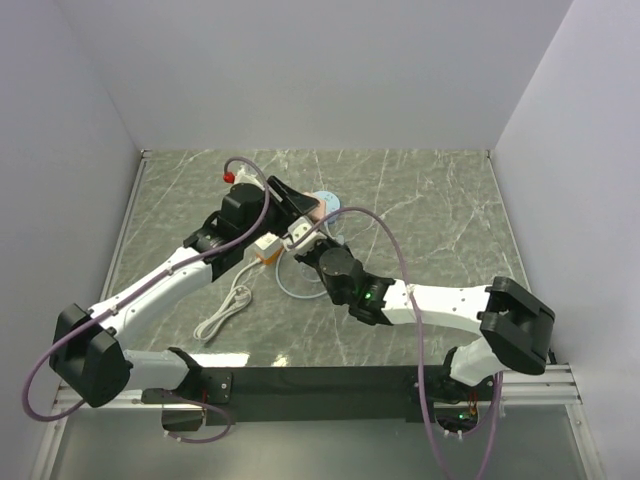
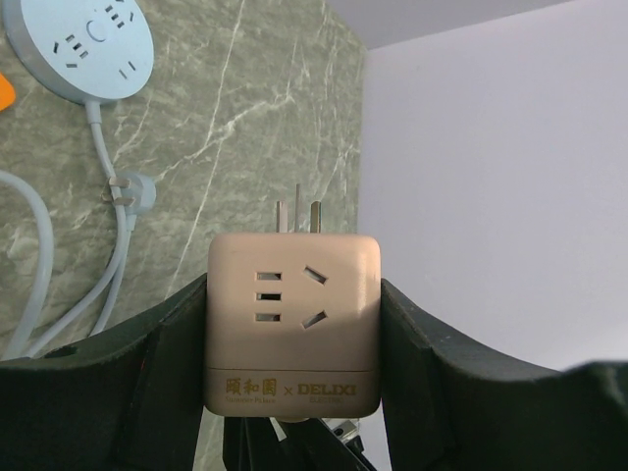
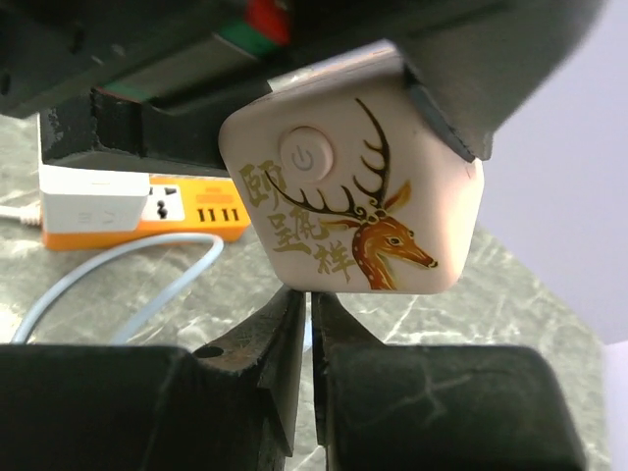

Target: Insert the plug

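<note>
My left gripper (image 2: 292, 339) is shut on a beige cube adapter (image 2: 292, 324), its three metal prongs (image 2: 297, 213) pointing away from the wrist, held above the table. A round blue power strip (image 2: 83, 44) lies beyond it, its own blue plug (image 2: 132, 189) loose on the marble. In the top view the left gripper (image 1: 298, 215) holds the cube (image 1: 306, 224) just short of the blue strip (image 1: 327, 203). My right gripper (image 3: 312, 324) is shut with only a hairline gap, its tips right under the cube's deer-printed face (image 3: 353, 196); it also shows in the top view (image 1: 318, 250).
A white and orange power strip (image 1: 267, 247) lies left of the grippers, also in the right wrist view (image 3: 137, 206). A white cable (image 1: 225, 310) trails toward the near edge. A pale blue cable (image 3: 118, 270) loops on the marble. Grey walls enclose the table.
</note>
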{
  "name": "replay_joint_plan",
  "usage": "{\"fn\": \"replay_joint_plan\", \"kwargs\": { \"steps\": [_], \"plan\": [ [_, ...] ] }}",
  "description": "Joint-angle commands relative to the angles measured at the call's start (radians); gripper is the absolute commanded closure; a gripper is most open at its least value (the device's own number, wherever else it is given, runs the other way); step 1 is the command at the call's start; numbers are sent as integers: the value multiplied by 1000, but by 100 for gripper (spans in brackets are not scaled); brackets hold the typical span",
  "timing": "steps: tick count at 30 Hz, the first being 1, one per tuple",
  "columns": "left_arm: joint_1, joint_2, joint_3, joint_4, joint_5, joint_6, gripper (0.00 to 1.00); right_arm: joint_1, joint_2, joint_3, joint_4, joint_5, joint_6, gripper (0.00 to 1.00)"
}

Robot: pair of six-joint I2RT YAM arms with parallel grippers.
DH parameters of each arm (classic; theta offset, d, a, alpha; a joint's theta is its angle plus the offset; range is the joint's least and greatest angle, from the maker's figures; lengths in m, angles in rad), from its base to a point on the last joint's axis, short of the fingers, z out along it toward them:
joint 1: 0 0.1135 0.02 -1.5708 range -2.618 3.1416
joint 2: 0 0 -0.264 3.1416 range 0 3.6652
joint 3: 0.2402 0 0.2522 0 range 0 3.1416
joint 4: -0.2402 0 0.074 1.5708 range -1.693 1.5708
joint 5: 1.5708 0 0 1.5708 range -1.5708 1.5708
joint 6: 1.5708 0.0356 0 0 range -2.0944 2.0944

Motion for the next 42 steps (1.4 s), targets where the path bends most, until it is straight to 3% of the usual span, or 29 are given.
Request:
{"fn": "replay_joint_plan", "kwargs": {
  "steps": [1,9,13,14,17,21,30,42],
  "plan": [
    [-20,17,-10,42,59,-27,99,-21,-77,-10,78,-100,81,88],
    [-17,37,-10,51,65,-50,99,-91,-180,-166,168,-182,134,87],
    [-17,62,-4,59,96,-61,99,-111,-202,-200,201,-234,134,82],
    [-17,63,-4,60,96,-64,99,-110,-199,-200,204,-237,132,79],
    [-17,59,-7,84,95,-65,99,-110,-183,-201,215,-252,123,59],
    [-17,59,8,74,73,-65,99,-104,-179,-220,224,-249,115,47],
    [-15,92,30,69,89,-82,99,-35,-156,-189,222,-208,51,38],
    [-15,65,10,69,57,-73,99,-5,-79,-137,290,-84,-43,35]
  ]
}}
